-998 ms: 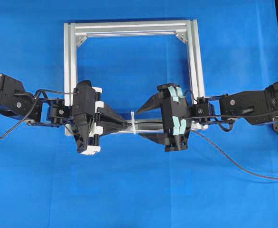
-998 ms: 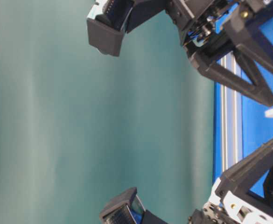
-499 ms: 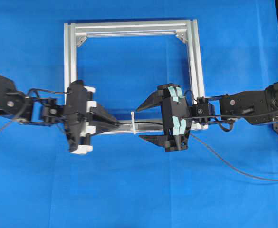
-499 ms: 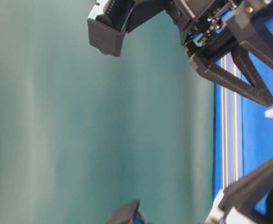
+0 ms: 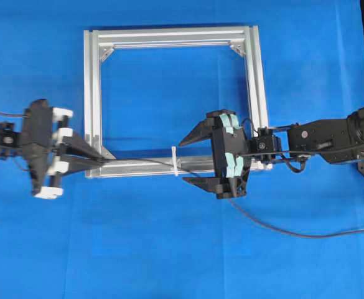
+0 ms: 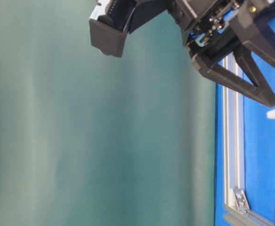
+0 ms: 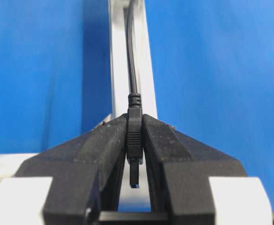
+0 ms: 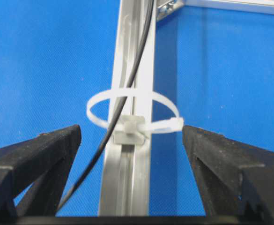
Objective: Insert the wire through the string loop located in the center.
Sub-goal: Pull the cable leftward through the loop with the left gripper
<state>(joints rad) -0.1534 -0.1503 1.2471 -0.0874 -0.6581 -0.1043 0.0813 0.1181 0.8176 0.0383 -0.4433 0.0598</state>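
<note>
1. The left gripper sits at the frame's near left corner, its fingers clamped on the plug of the wire.
2. The wire runs along the near bar, passing through the string loop at that bar's middle.
3. The right gripper hangs just right of the loop, fingers spread wide, holding nothing.

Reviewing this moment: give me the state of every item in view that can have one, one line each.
Long thin black wire: threaded through the loop, lying along the bar.
Small white string loop: upright across the bar, wire inside it.
Silver aluminium square frame: flat on the blue cloth.
Left gripper: shut on the wire's plug.
Right gripper: open, a jaw either side of the loop, holding nothing.
</note>
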